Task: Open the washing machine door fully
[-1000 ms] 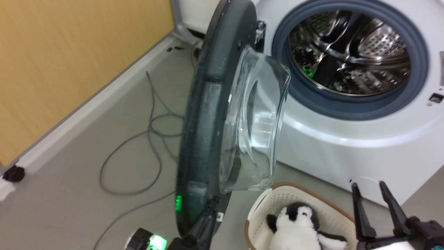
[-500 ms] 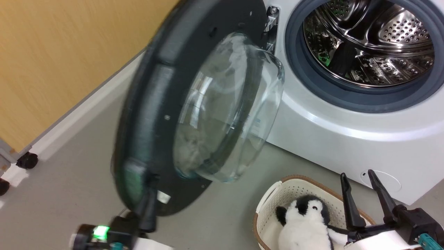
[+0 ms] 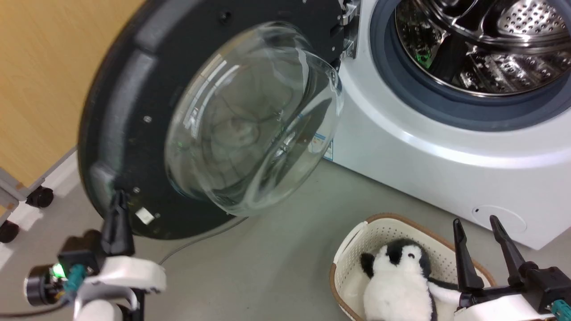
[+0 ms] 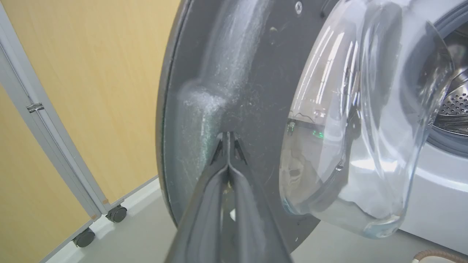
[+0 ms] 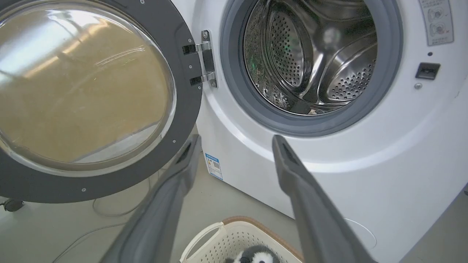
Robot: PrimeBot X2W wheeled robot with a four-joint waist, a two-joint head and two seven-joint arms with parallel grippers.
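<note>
The washing machine door (image 3: 129,93) (image 4: 256,87) (image 5: 184,120) is a big black disc with a bulging clear glass bowl (image 3: 250,120), swung wide out from the white washing machine (image 3: 428,147) (image 5: 384,153) on its left-side hinge (image 5: 204,62). The grey ring and steel drum (image 3: 482,44) (image 5: 310,54) stand uncovered. My left gripper (image 3: 118,196) (image 4: 227,137) is shut, its tips pressed against the door's matte inner face near the lower rim. My right gripper (image 3: 476,223) (image 5: 236,140) is open and holds nothing, hanging over the basket in front of the machine.
A cream basket (image 3: 352,249) (image 5: 208,237) with a black-and-white penguin plush (image 3: 397,281) sits on the grey floor by the machine. A yellow partition (image 3: 44,67) on castors (image 3: 38,196) stands at the left, close behind the door. A grey cable (image 3: 200,240) lies on the floor.
The door has swung further out, from edge-on to showing its whole inner face, with my shut left gripper following at its lower rim. The head view shifted. The right gripper stayed open.
</note>
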